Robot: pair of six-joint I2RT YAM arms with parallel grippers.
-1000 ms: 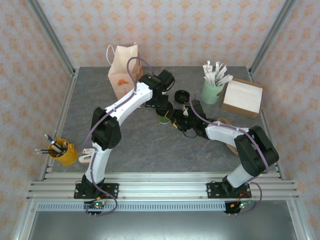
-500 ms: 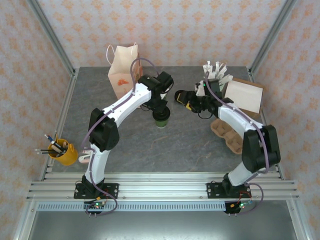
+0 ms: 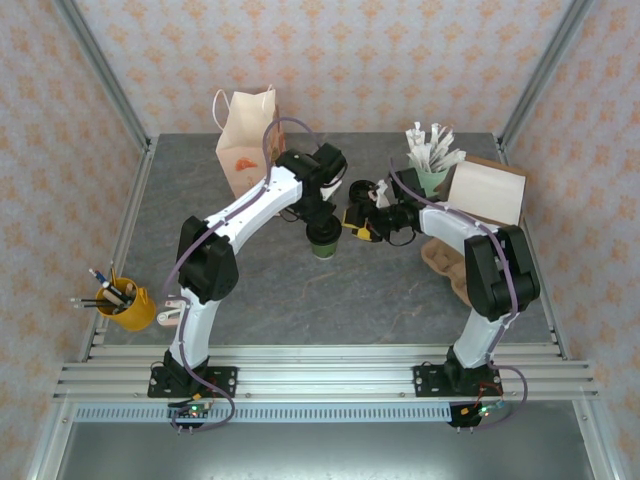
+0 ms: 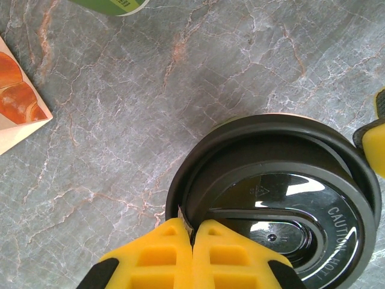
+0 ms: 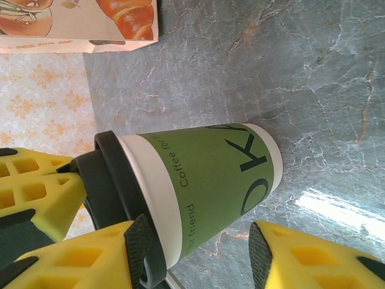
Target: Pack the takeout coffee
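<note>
Yellow left gripper point(image 4: 191, 227) is resting on lid point(image 4: 283, 205) from above, fingers narrow | cup point(image 5: 204, 174) is standing upright mid-table, long axis vertical, directly under them | right gripper point(image 5: 201, 247) is tilted downward at cup's right, fingers wide, just short of green band, looking better placed for a side grasp

Coffee cup point(image 5: 210, 180): paper, dark green band with dark lettering, cream-white rim. Stands upright near the middle of the surface. Black lid point(image 4: 283, 205) sits on top, glossy, embossed "CAUTION HOT". The left fingers point(image 4: 162, 259) rest on the lid.
</note>
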